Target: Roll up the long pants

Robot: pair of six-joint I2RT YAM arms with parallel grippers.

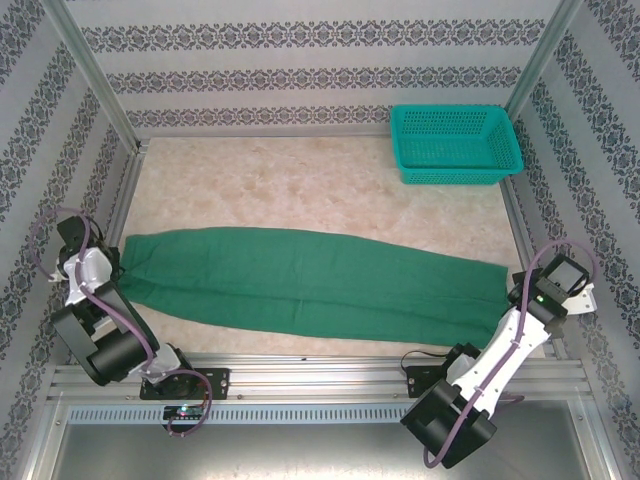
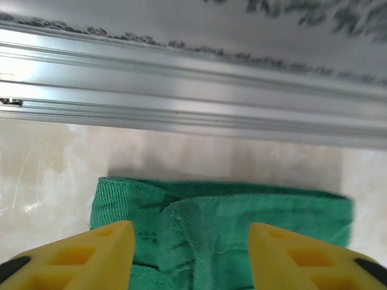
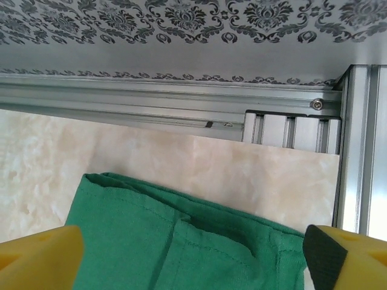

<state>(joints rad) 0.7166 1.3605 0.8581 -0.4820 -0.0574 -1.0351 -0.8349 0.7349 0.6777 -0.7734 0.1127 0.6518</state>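
The long pants (image 1: 310, 280) lie flat across the table (image 1: 280, 180), one end under each arm. Our left gripper (image 2: 190, 263) hangs part open over its end, holding nothing. Our right gripper (image 3: 190, 266) gapes wide, also empty. We should pinch one end across its full width, then roll tight and even. We cannot tell which end is the waistband.

A beige, marble-patterned table (image 1: 300, 180) carries two things. The dark green long pants (image 1: 310, 280) lie flat, stretched left to right across the lower middle of the frame. A teal mesh basket (image 1: 450, 172) stands upper right, well apart from them.
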